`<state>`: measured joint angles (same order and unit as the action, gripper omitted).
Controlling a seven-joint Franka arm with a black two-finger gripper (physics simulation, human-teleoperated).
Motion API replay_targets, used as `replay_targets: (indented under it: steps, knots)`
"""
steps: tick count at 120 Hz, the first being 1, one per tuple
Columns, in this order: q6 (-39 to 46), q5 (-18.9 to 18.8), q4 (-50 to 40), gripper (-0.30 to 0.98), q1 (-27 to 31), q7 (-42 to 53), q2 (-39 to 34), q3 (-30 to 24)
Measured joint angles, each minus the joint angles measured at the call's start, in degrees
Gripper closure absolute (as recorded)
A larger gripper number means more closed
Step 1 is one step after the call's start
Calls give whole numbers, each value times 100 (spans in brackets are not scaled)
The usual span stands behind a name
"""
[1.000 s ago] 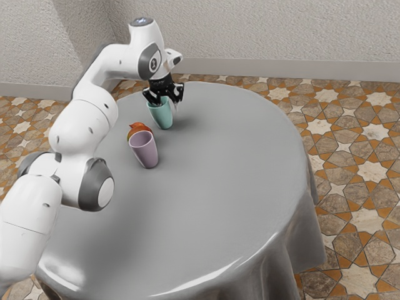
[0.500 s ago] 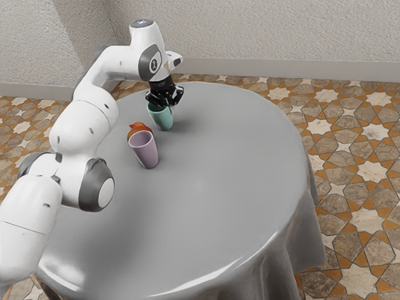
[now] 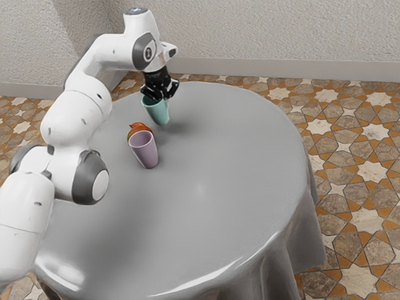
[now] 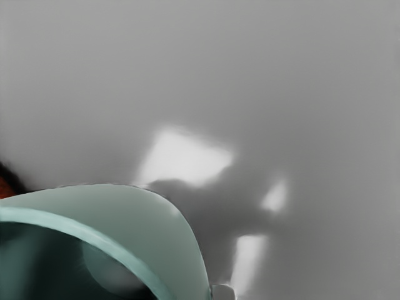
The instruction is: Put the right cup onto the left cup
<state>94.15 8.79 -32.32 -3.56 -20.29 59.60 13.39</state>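
The gripper point(image 3: 160, 99) is at the rim of the teal cup point(image 3: 157, 112), shut on its wall at the side toward the exterior view's right. This cup hangs slightly tilted just above the table, its shadow beside it. The pink-purple cup point(image 3: 145, 152) stands mouth up on the table, nearer the exterior view's camera and separate from the teal one. In the wrist view the teal cup point(image 4: 147, 215) looms large, its curved rim and dark inside showing.
An orange-red object point(image 3: 138, 128) lies right behind the pink-purple cup, between the two cups; an orange bit point(image 4: 5, 189) of it shows in the wrist view. The round table point(image 3: 219, 181) has a grey cloth.
My gripper has closed on the teal cup's rim and risen, shifting slightly toward the exterior view's left with the cup. The pink-purple cup and orange-red object have stayed put.
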Motion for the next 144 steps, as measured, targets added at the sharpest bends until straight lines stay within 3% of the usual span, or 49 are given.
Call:
replay_targets:
  steps: [33, 67, 95, 144]
  knots:
    - [-84, -35, -1693, 78, -146, -101, -1551, -146]
    - [81, -488, -3643, 78, -146, -328, -3138, -724]
    - [340, -621, -4486, 78, -113, -507, -3641, -858]
    - [721, -655, -5126, 78, -31, -704, -3894, -867]
